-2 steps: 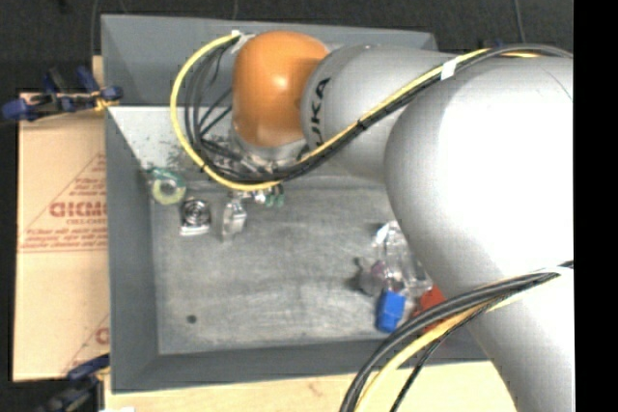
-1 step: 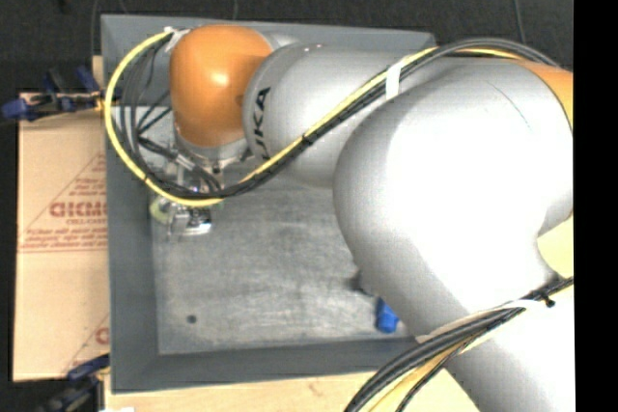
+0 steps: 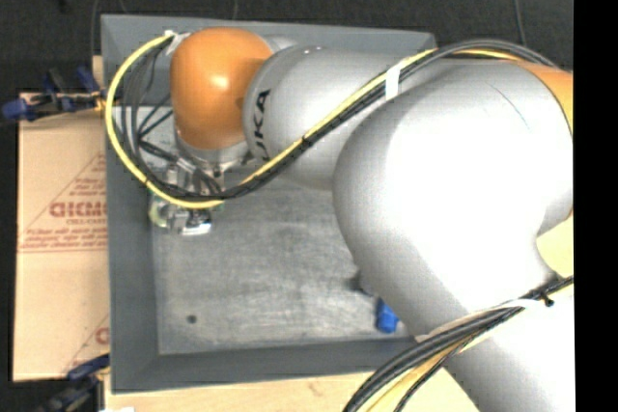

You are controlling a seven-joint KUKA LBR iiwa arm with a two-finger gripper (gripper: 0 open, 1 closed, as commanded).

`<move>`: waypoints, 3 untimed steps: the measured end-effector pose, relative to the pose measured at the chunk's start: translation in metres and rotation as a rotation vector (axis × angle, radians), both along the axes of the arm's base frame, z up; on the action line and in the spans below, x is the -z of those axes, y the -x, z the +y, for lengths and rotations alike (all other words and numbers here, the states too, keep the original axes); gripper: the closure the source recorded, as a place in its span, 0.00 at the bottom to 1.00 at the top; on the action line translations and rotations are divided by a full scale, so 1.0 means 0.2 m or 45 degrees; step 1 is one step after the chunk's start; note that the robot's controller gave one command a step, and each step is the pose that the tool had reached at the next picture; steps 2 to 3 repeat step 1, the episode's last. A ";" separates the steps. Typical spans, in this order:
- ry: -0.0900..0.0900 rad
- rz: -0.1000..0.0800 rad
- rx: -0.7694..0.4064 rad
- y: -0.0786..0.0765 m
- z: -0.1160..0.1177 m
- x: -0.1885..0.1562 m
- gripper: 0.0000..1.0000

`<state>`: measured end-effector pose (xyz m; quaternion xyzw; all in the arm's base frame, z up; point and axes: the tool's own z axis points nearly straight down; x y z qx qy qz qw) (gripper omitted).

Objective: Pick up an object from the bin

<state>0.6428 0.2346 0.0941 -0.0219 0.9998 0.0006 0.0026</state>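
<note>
Low by the left wall of the bin (image 3: 261, 294), your gripper (image 3: 188, 207) hangs, open or closed you cannot tell, nothing seen in it; a small blue object (image 3: 386, 317) lies well apart by the front wall, so the pick looks undone.

Silver KUKA arm (image 3: 454, 169), orange cover (image 3: 214, 82), yellow cable (image 3: 328, 123).

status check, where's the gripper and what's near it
Gripper low by the bin left wall, hold not confirmed. Small blue object at the near wall, half under the arm. Arm covers much of the floor.
</note>
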 end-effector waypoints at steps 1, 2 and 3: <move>-0.005 -0.009 0.024 -0.02 -0.12 -0.58 1.00; -0.005 -0.009 0.024 -0.02 -0.12 -0.58 1.00; -0.005 -0.009 0.024 -0.02 -0.12 -0.58 1.00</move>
